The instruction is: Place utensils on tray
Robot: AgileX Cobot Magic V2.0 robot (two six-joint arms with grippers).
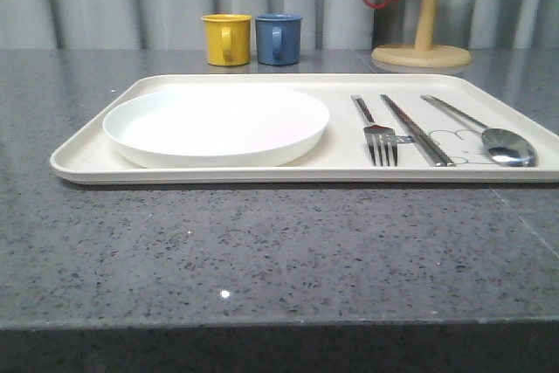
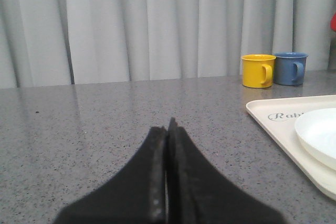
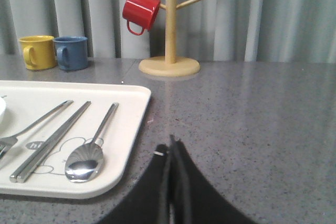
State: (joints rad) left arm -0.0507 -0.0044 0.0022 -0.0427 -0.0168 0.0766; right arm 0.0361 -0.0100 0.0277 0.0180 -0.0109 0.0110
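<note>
The plate (image 1: 216,125), fork (image 1: 377,133), chopsticks (image 1: 416,129) and spoon (image 1: 489,133) are seen lying on the tray (image 1: 87,150), mid-frame. Both the left gripper (image 2: 167,129) and right gripper (image 3: 170,148) are pressed closed, empty. Nothing seems left to place; the arms are best kept clear.

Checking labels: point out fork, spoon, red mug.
fork (image 1: 381,141), front view, base of the tines
spoon (image 1: 509,148), front view, bowl
red mug (image 3: 140,10), right wrist view, side wall

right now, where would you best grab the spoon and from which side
Probably mid-handle on the spoon, from above: the handle is thin and lies flat on the tray, with bare tray on both sides. The right gripper is nearer.
</note>
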